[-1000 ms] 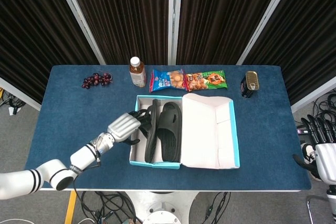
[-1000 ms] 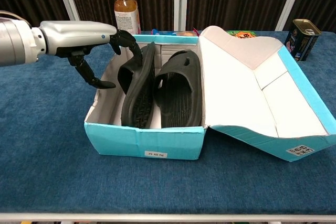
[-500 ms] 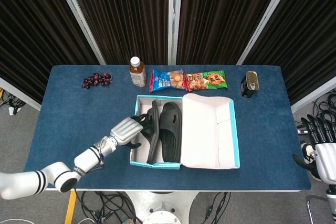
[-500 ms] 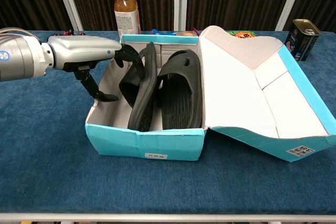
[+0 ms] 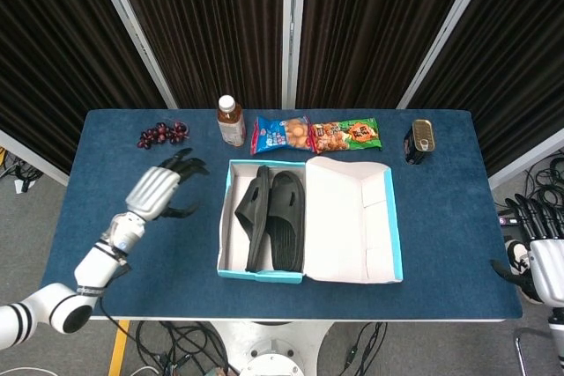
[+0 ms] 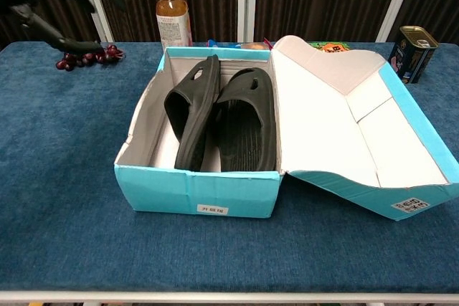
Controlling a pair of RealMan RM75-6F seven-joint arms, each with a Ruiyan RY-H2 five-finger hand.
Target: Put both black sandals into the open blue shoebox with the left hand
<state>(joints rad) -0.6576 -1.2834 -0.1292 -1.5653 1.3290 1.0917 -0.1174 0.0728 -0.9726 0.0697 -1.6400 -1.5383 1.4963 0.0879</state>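
Head view: both black sandals (image 5: 270, 217) lie inside the blue shoebox (image 5: 222, 253), frame centre. Left hand (image 5: 157, 190), left of it, empty, fingers apart.

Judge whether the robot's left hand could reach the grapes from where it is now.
Probably yes. The left hand is open and hovers just in front of the grapes, with only bare table between them.
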